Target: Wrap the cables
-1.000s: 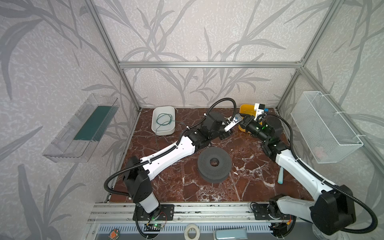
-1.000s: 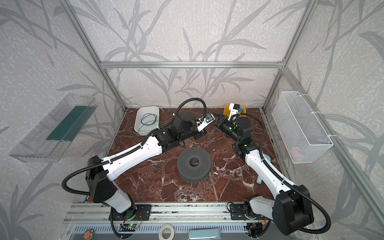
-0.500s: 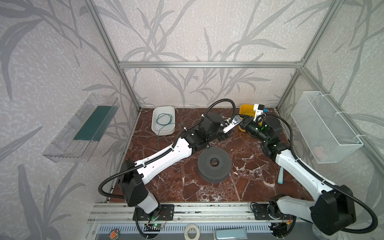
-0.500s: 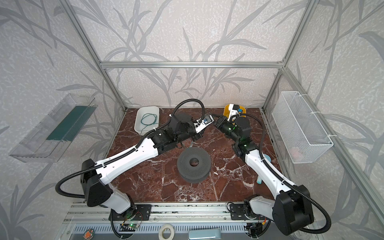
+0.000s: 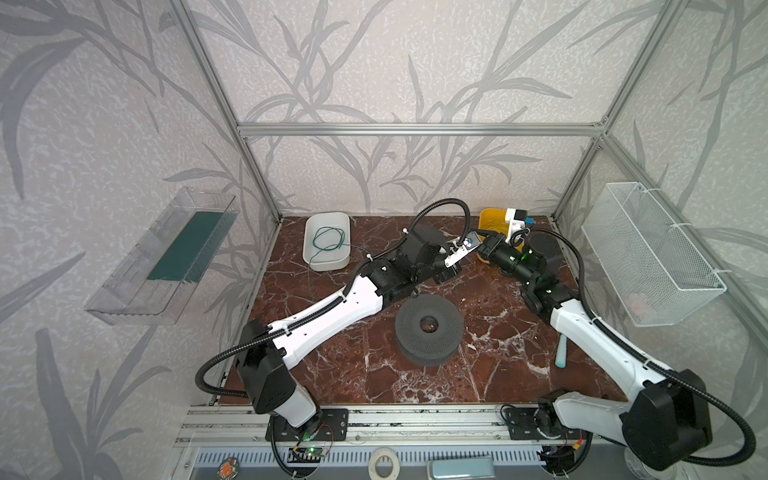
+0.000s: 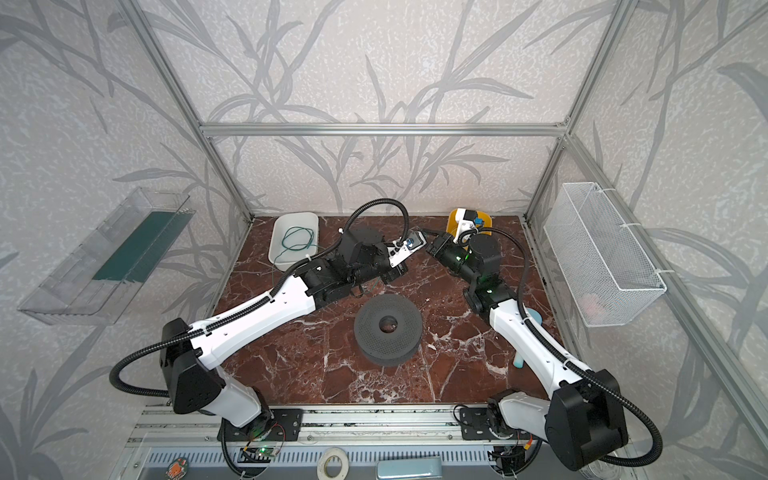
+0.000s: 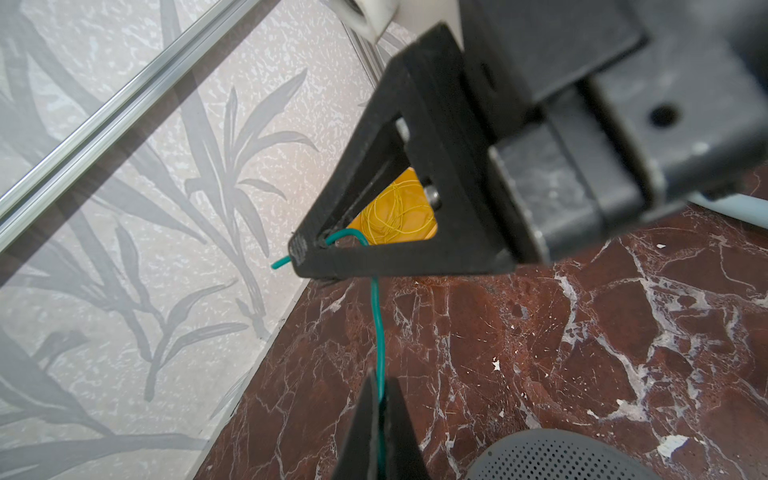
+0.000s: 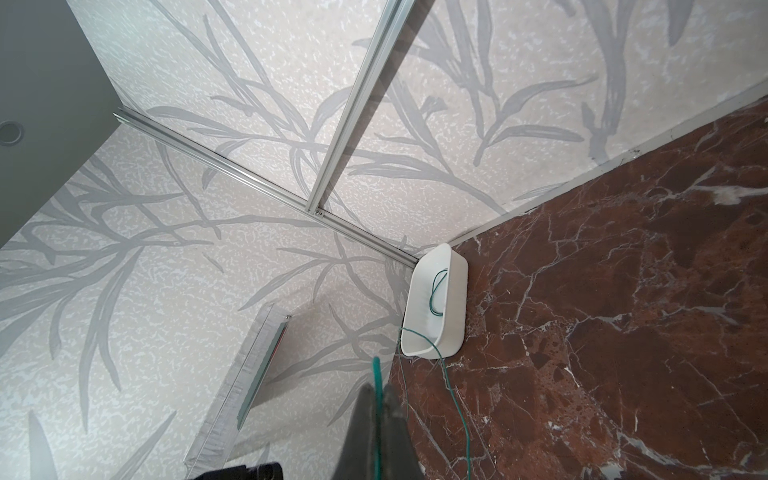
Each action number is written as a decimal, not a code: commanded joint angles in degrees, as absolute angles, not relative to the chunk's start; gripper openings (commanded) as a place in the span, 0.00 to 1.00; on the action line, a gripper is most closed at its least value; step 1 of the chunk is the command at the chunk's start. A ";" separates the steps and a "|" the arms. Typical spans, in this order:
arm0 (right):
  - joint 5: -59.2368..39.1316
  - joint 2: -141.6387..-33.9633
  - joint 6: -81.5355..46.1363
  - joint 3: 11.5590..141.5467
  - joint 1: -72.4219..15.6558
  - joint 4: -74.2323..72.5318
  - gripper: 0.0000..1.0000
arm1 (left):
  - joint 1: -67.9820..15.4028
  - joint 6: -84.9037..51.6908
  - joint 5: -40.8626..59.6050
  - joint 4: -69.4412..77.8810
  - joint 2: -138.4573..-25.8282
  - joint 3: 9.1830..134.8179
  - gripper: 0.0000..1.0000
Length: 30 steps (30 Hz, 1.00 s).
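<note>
A thin dark green cable lies looped in a white tray at the back left and trails out over the floor. My left gripper is shut on a stretch of this cable. That stretch runs up to the right gripper's fingertips, which pinch it near its free end. In the right wrist view my right gripper is shut on the green cable. In both top views the two grippers meet above the floor beside the yellow tray.
A black perforated spool lies mid-floor. The yellow tray holds thin yellow wire. A wire basket hangs on the right wall and a clear shelf on the left. A teal tool lies by the right arm.
The left arm has drawn back slightly to the left and front, its elbow shifting outwards. Its gripper stays by the right gripper. The right arm has hardly moved.
</note>
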State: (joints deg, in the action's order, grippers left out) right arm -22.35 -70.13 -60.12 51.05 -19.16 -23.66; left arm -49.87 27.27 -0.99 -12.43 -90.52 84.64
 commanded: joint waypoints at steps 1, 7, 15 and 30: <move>-22.82 -68.88 -59.89 52.47 -19.45 -25.05 0.00 | -50.00 28.36 -2.20 -13.59 -90.93 84.92 0.00; -21.66 -65.63 -55.03 53.97 -18.82 -17.08 0.56 | -51.20 39.69 -12.43 -4.59 -90.54 77.96 0.00; -15.45 -62.40 -31.83 66.06 -18.40 14.99 0.60 | -54.34 64.45 -22.91 15.31 -90.78 65.03 0.00; -2.99 -72.73 -15.71 78.00 -28.46 34.92 0.45 | -56.05 98.71 -28.72 50.21 -98.94 55.01 0.00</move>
State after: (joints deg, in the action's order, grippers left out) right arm -7.77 -72.53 -17.78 78.37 -26.39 32.18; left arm -55.77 89.69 -26.83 40.29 -97.51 55.31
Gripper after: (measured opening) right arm 0.450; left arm 0.048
